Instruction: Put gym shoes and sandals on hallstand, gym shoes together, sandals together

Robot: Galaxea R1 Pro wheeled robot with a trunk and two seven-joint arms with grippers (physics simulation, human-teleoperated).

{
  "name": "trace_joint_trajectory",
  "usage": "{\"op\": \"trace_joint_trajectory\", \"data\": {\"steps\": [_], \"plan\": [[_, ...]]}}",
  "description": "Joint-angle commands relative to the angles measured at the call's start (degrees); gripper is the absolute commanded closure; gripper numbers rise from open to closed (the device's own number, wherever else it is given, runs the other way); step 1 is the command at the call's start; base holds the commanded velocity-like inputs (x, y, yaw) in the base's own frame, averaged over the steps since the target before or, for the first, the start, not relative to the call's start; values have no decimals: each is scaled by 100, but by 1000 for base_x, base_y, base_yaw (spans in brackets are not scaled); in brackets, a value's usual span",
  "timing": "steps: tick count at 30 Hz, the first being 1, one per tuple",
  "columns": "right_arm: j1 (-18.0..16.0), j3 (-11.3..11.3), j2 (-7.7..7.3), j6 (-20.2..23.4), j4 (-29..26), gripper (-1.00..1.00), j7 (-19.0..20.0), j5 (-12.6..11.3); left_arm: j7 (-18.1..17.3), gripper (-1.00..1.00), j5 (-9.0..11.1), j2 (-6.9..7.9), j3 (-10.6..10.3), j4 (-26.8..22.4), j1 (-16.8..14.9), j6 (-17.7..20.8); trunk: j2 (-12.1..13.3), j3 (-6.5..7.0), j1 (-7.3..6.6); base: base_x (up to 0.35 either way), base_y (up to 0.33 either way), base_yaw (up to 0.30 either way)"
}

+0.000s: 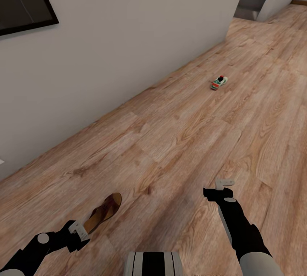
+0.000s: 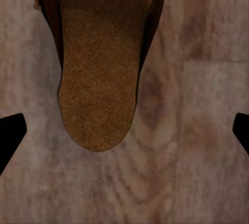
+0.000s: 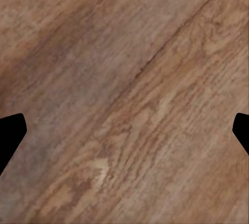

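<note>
Brown sandal (image 1: pixel 103 211) lengthwise parallel to the wall, under the spread-jawed left gripper (image 1: pixel 78 230); right gripper (image 1: pixel 224 184) likewise released.

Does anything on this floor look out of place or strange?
Yes. One gym shoe lies alone far down the corridor floor, near the wall. One sandal lies apart from it, just ahead of the open left hand. Neither is beside its partner, and both are on the floor.

My head camera looked down the light brown wood-plank corridor floor (image 1: pixel 192 131); both wrist cameras faced it closely, the left sharing the flat brown tan-footbed sandal (image 1: pixel 103 211) (image 2: pixel 98 79).
</note>
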Motion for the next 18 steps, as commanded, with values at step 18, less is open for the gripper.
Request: {"op": "trace_joint_trajectory", "data": {"steps": [18], "plan": [[-2, -8, 5, 28, -8, -100, 2, 27, -31, -100, -24, -12, 60, -11, 30, -40, -2, -79, -1, 91, 29, 0]]}}
